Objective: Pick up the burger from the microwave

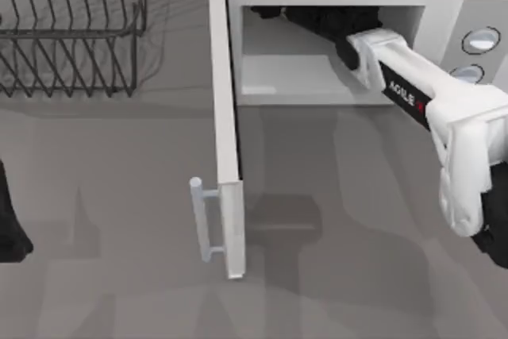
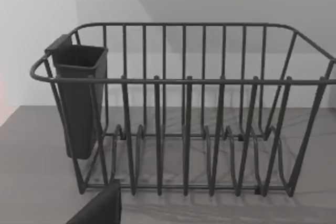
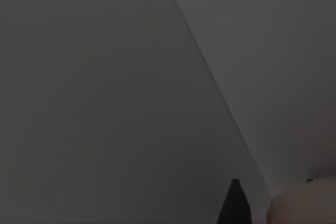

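The white microwave [image 1: 444, 17] stands at the back right with its door [image 1: 226, 140] swung wide open toward the front. My right arm reaches in from the right, and my right gripper [image 1: 270, 13] is deep in the dark upper part of the cavity. In the dim right wrist view the grey inner walls meet at a slanted edge. There, a pale tan rounded bit of the burger [image 3: 307, 205] shows at the frame's border, close beside a black part of that gripper. My left gripper [image 1: 11, 232] is parked at the table's left edge.
A black wire dish rack [image 1: 71, 29] stands at the back left, with a dark cutlery cup [image 2: 79, 98] hung on one end. The open door's bar handle [image 1: 205, 216] sticks out toward the left. Two round knobs [image 1: 480, 40] sit on the microwave's grey panel.
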You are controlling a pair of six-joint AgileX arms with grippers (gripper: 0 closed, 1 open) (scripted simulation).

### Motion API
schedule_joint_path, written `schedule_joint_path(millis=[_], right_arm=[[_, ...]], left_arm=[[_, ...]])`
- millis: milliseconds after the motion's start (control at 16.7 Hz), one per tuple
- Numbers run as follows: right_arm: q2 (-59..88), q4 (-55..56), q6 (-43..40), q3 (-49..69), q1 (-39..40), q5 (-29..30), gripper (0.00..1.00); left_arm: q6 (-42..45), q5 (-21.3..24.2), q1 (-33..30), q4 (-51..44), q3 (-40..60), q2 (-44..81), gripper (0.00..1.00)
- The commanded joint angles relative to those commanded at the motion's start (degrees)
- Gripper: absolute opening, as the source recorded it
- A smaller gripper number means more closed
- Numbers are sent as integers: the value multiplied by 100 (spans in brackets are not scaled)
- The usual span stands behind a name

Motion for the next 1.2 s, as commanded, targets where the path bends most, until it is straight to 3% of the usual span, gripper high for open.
schedule_joint_path(millis=[300, 900, 1200], right_arm=[[-1651, 231, -286, -2006, 1, 744, 0], [-6514, 859, -1088, -8781, -9, 2807, 0], [-8408, 1108, -1415, -10908, -17, 3638, 0]], left_arm=[[0, 0, 0, 0, 0, 0, 100], [0, 0, 0, 0, 0, 0, 100], [0, 0, 0, 0, 0, 0, 100]])
